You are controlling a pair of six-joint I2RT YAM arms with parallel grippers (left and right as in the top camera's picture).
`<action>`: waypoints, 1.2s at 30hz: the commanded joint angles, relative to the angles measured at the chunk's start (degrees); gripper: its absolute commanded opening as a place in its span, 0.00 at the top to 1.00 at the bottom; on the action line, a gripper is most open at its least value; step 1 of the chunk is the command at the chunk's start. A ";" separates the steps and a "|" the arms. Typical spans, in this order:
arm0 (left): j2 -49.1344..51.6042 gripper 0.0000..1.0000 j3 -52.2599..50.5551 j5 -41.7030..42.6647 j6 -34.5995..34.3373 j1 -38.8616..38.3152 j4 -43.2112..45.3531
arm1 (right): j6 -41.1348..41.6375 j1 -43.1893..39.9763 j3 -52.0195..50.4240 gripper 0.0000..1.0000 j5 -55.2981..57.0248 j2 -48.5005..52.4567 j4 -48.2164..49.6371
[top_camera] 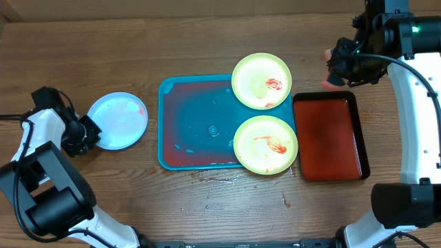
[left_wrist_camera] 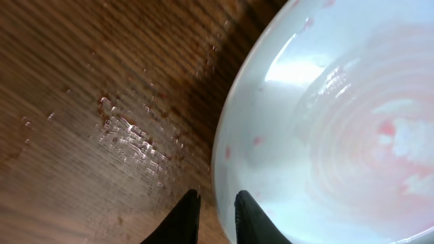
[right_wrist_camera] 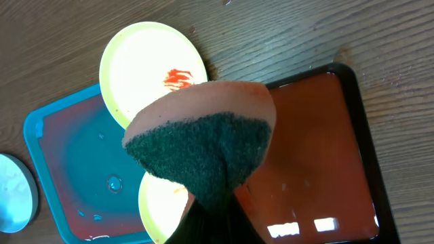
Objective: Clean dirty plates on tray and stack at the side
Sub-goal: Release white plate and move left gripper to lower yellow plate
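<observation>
Wooden table (top_camera: 207, 34): brown grain, fills overhead view. Small rectangular tray (top_camera: 329, 138): black rim, glossy dark red inside, at 3 o'clock from table centre, long sides running 12 to 6; two light glints on its floor in right wrist view. Sponge (right_wrist_camera: 203, 135): folded, dark green scouring face outward, salmon-pink back, raised above table toward 2 o'clock. Glistening droplets (left_wrist_camera: 129, 135) on wood toward 9 o'clock. Reddish specks (top_camera: 284, 200) on wood near 5 o'clock.
</observation>
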 commanded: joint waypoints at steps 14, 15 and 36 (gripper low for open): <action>0.33 0.73 24.76 11.80 13.75 -5.33 -19.85 | -0.33 -0.37 0.59 0.96 0.55 -1.44 0.46; 0.33 0.74 24.81 13.68 14.01 -7.13 -20.22 | -0.31 -0.37 0.59 0.96 0.55 -1.44 0.55; 12.79 0.62 23.98 22.97 -2.69 -54.47 -13.64 | -0.31 -0.37 0.55 0.96 0.55 -1.33 0.68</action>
